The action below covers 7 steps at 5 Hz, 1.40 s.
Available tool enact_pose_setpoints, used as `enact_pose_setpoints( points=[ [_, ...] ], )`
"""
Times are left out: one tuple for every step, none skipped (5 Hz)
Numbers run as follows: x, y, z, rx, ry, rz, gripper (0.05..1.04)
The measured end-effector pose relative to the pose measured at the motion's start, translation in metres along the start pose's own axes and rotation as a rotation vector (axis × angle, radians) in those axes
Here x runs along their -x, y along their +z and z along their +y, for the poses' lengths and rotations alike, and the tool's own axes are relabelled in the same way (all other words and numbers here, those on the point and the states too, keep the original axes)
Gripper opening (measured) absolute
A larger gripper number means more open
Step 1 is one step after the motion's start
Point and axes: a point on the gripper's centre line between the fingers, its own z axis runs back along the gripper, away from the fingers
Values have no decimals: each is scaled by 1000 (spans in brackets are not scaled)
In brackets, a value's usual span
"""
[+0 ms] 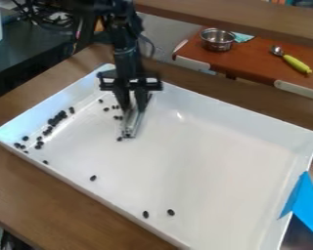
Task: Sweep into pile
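Closest to me, the white tray [218, 161] has two dark beans [171, 212] by its front edge, well apart from the thicker line at the left wall. The gripper [133, 106] is closed on a metal strip [133, 123], set down toward the back left. I'd keep that edge flat and sweep slowly, so none slip round its ends. Blue tape [306, 207] hangs over the right side; past the wooden table [22, 185], a steel bowl [218, 44] and yellow-handled spoon [296, 63] sit on a reddish-brown surface [257, 63].
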Motion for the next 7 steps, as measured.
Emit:
enact_pose_setpoints(
  points=[
    [-8,-1,22,-21,45,1,339],
    [-8,-1,45,-43,91,-9,339],
    [9,2,68,-73,122,-12,339],
    [28,7,85,-88,106,-17,339],
    [42,11,98,-88,73,-15,339],
    [53,15,91,-17,106,3,339],
    [59,28,63,59,148,13,339]
  ],
)
